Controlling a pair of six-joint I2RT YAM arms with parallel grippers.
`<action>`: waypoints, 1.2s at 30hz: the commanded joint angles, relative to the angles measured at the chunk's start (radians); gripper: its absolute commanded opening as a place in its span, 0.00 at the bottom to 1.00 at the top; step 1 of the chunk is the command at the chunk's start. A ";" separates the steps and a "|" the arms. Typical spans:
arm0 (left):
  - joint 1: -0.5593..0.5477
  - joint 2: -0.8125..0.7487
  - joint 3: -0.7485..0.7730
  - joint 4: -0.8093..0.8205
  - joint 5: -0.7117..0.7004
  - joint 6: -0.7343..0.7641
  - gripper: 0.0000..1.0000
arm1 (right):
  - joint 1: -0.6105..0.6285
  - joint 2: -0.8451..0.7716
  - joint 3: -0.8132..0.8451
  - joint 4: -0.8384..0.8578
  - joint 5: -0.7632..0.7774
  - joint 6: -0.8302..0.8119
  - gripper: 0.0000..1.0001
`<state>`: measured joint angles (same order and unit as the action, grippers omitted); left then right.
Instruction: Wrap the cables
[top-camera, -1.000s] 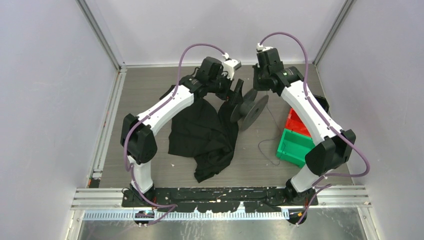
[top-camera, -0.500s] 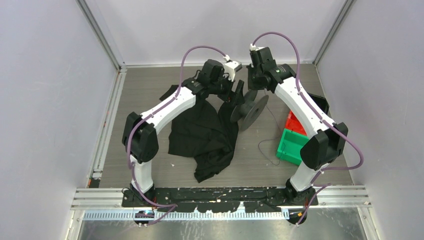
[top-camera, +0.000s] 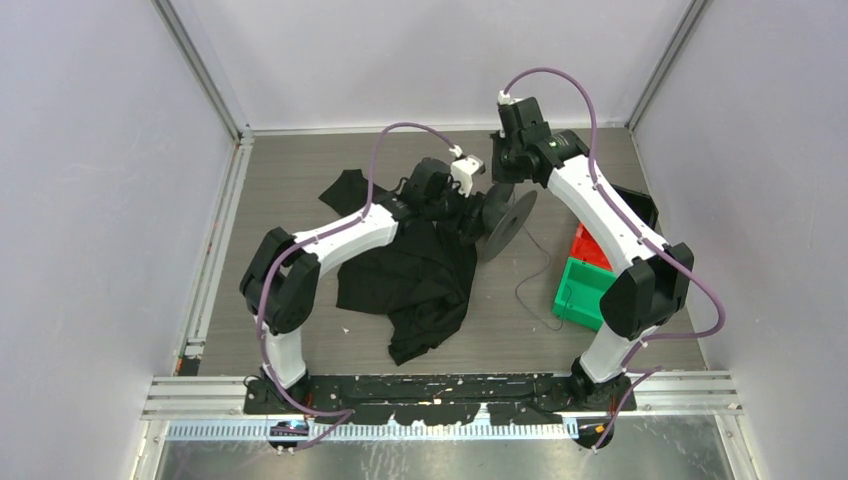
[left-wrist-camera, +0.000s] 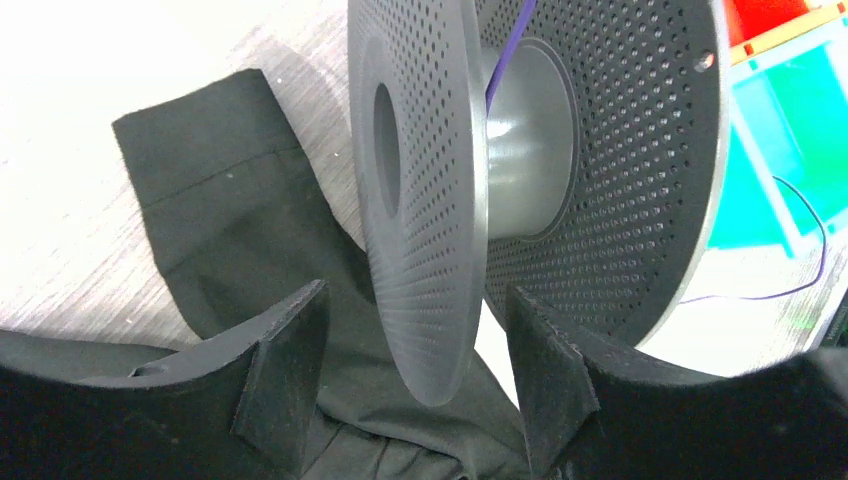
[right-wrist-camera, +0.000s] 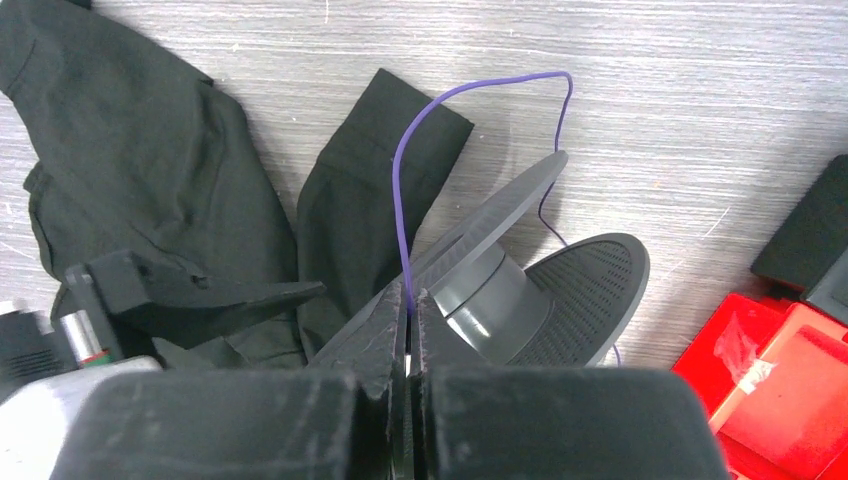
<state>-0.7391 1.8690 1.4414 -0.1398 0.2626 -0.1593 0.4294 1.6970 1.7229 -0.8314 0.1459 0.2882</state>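
Observation:
The cable (right-wrist-camera: 399, 190) is a thin purple wire. It rises from my right gripper (right-wrist-camera: 410, 305), which is shut on it, arcs over the table and drops behind the grey spool (right-wrist-camera: 500, 290). From above, the right gripper (top-camera: 498, 176) hangs just behind the spool (top-camera: 508, 218), and slack cable (top-camera: 530, 275) trails on the floor towards the bins. My left gripper (left-wrist-camera: 415, 295) is open and straddles the rim of the spool's near flange (left-wrist-camera: 415, 180); a gap shows on both sides. From above, the left gripper (top-camera: 472, 206) sits at the spool's left side.
A black garment (top-camera: 410, 270) lies crumpled left of the spool, under the left arm. A green bin (top-camera: 590, 290) and a red bin (top-camera: 592, 245) stand at the right, partly under the right arm. Walls close in the table on three sides.
The left gripper dropped down and slightly nearer, onto the spool's near flange, its jaws narrowing around the rim. The right gripper shifted slightly left with the cable still pinched.

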 joint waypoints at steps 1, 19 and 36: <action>0.005 -0.112 -0.048 0.220 -0.033 -0.007 0.65 | 0.006 -0.014 -0.014 0.043 -0.024 0.010 0.00; -0.004 -0.116 -0.059 0.250 -0.069 -0.047 0.61 | 0.008 -0.048 -0.111 0.119 -0.012 0.006 0.00; -0.043 -0.123 -0.075 0.289 -0.156 -0.030 0.63 | 0.009 -0.086 -0.144 0.143 -0.016 0.001 0.00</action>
<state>-0.7811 1.7786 1.3808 0.0780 0.1459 -0.2008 0.4313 1.6737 1.6032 -0.7090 0.1284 0.2939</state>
